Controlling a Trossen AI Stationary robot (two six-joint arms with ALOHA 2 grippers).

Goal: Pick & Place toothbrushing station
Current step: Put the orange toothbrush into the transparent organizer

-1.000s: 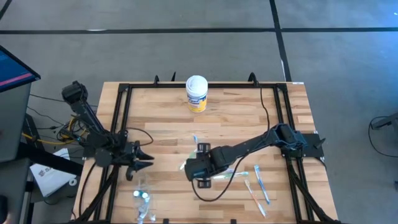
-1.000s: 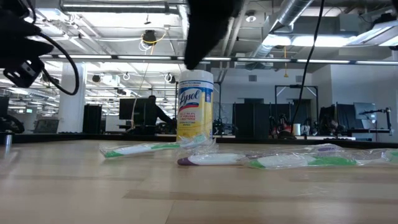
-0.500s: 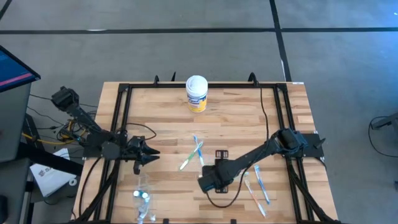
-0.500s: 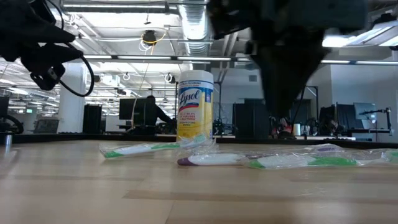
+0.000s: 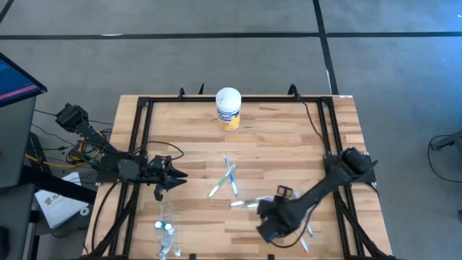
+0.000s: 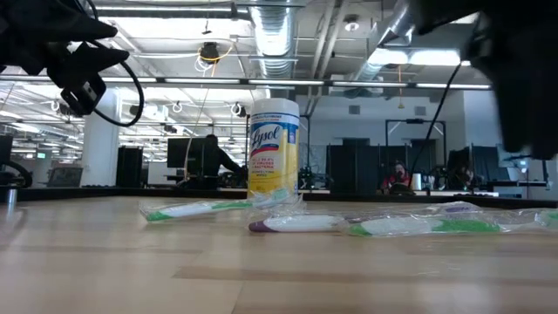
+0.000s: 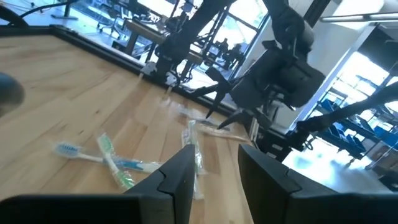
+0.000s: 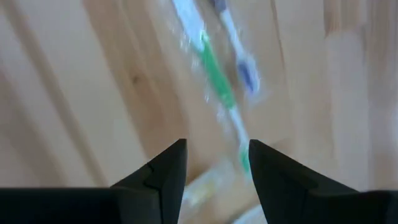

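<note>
Since the earlier frames the right gripper (image 5: pixel 266 232) has swung from over the middle of the tabletop (image 5: pixel 281 144) to the near right edge, uncovering the toothbrushes it had hidden. Its fingers (image 8: pixel 158 171) stand spread, nothing between them, hovering over a green toothbrush (image 8: pixel 217 87) and a blue-tipped one (image 8: pixel 239 53).

The left gripper (image 5: pixel 179 176) has drifted slightly and now hangs well above the left side of the tabletop, pointing toward the centre. Its fingers (image 7: pixel 177 174) are apart and pinch nothing.

Toothbrush positions match the earlier frames. A crossed cluster of blue and green toothbrushes (image 5: pixel 228 175) lies in the middle of the tabletop. A wrapped one (image 5: pixel 245 204) lies just beside the right gripper. More lie under the right arm near the right edge (image 5: pixel 309 230), partly covered.

A white and yellow wipes canister (image 5: pixel 228 108) stands upright at the far edge, well apart from the brushes.

Hard to make out: clear packaging (image 5: pixel 166 231) at the near left corner, contents unreadable from above. In the low view the right arm shows only as a dark mass cut off at the right edge. The right wrist view is smeared, so brush outlines are soft. Whether the toothbrushes under the right arm touch each other cannot be told. A person (image 6: pixel 212 157) shows far off in the room behind the table.
</note>
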